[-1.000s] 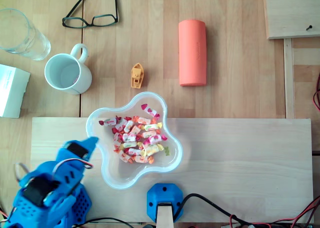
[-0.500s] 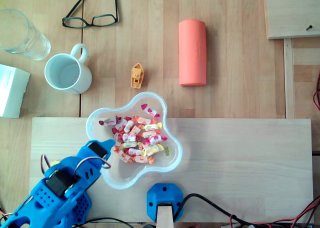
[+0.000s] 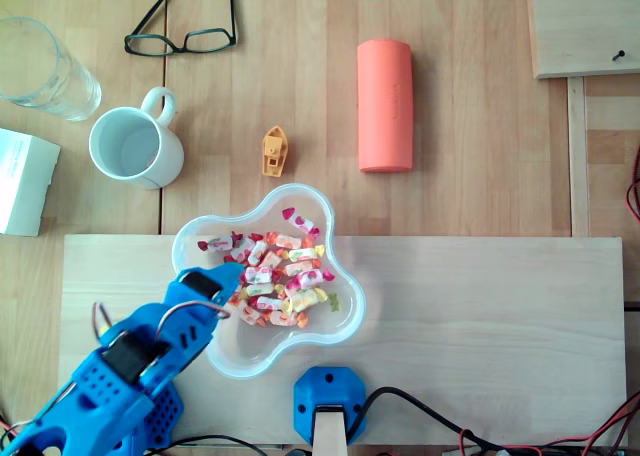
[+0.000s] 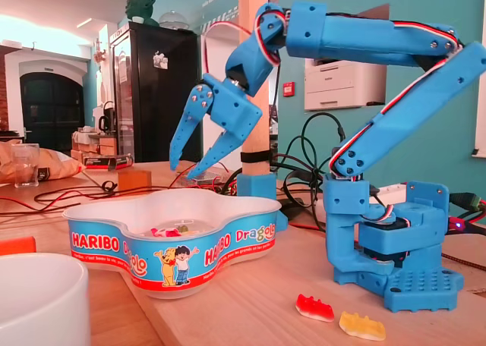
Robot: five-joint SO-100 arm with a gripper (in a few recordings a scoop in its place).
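The blue arm leans in from the lower left of the overhead view, and its jaws hang over the left lobe of a clear, wavy-rimmed bowl. In the fixed view the jaws stand spread and point down at a slant. The fingertips are above the bowl's rim, not down among its contents, and nothing is pinched between them.

The wrapped sweets lie heaped in the middle of the bowl, just right of the jaws in the overhead view. A few show through the bowl's wall in the fixed view. The bowl sits on the pale board of the desk, its far lobe reaching past the board's edge.

As I judge it, the approach is made, with the jaws over the bowl and parted. No sweet is gripped, so the descent, the grip and the lift are all left.

2 gummies, 1 red and 1 yellow, lie on the desk just in front of the arm's base in the fixed view.

Beyond the bowl in the overhead view are a small orange toy boat, a white mug, a coral case, a drinking glass, a pair of spectacles and a white box.
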